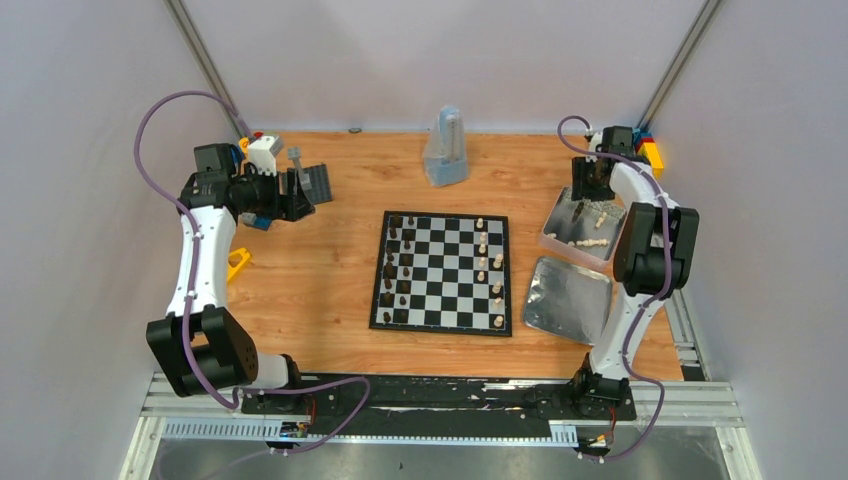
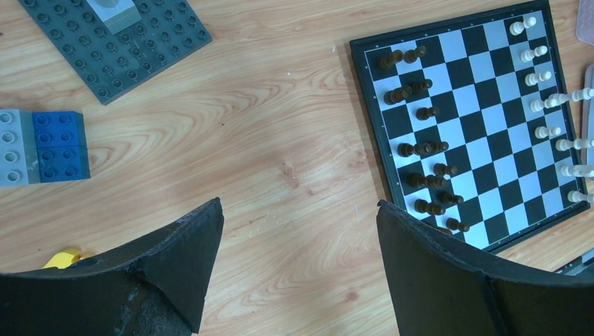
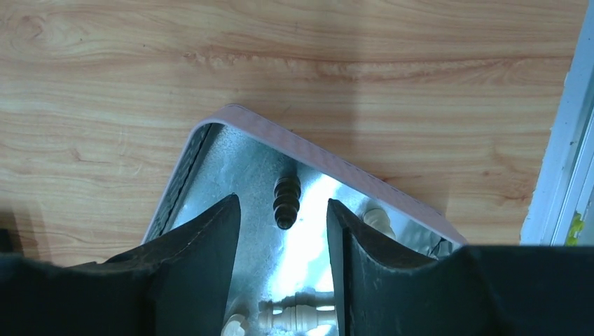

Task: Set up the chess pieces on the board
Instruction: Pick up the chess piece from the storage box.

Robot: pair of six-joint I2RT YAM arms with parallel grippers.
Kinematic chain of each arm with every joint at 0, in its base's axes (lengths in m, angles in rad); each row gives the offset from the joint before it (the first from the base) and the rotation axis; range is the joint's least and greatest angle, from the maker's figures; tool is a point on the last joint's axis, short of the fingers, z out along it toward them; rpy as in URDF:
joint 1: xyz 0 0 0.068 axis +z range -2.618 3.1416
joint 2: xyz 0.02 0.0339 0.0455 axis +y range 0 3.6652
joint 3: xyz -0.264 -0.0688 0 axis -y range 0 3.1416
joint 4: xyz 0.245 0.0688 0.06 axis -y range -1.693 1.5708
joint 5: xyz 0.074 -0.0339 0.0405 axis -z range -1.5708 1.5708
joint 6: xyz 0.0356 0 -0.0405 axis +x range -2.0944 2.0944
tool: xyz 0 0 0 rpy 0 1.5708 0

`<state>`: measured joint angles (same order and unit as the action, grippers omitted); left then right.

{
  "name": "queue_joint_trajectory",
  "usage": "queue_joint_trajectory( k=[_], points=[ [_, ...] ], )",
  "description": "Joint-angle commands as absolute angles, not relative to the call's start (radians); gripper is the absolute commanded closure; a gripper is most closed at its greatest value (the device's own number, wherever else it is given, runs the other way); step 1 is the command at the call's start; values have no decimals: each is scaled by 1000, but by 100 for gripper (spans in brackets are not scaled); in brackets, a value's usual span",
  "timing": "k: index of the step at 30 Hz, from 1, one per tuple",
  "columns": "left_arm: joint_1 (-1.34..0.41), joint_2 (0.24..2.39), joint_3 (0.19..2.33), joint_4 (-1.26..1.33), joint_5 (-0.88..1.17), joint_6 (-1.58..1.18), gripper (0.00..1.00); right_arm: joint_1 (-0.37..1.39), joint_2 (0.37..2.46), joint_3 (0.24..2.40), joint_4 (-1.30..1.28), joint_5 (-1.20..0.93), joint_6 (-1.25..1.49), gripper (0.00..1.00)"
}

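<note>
The board (image 1: 440, 320) lies mid-table, with dark chess pieces (image 1: 398, 265) along its left columns and cream pieces (image 1: 490, 268) along its right. It also shows in the left wrist view (image 2: 483, 150). My right gripper (image 1: 584, 196) hangs open over a pink-rimmed metal tray (image 1: 556, 238). In the right wrist view a dark piece (image 3: 286, 190) lies on the tray floor level with the tips of the open right gripper (image 3: 282, 201), not gripped. Cream pieces (image 3: 308, 313) lie nearer the wrist. My left gripper (image 2: 298, 206) is open and empty over bare wood left of the board.
A second shiny tray (image 1: 567, 298) lies right of the board. A dark grey studded baseplate (image 2: 112, 49) and blue-grey blocks (image 2: 42, 147) lie by the left arm. A clear bag (image 1: 445, 150) stands at the back. Yellow blocks (image 1: 652, 152) sit in the back right corner.
</note>
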<state>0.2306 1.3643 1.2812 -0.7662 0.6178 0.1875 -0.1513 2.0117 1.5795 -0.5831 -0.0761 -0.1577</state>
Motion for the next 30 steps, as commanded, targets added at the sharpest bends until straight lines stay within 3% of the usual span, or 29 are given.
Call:
queue_joint_trajectory(
  k=[1, 22, 30],
  points=[
    [238, 1376, 1285, -753, 635, 191, 12, -150, 2054, 1638, -550, -63, -143, 51],
    [237, 1378, 1284, -759, 630, 191, 11, -150, 2101, 1648, -567, -72, -162, 72],
    [238, 1376, 1284, -761, 630, 191, 10, -152, 2080, 1634, -567, -63, -174, 84]
  ],
)
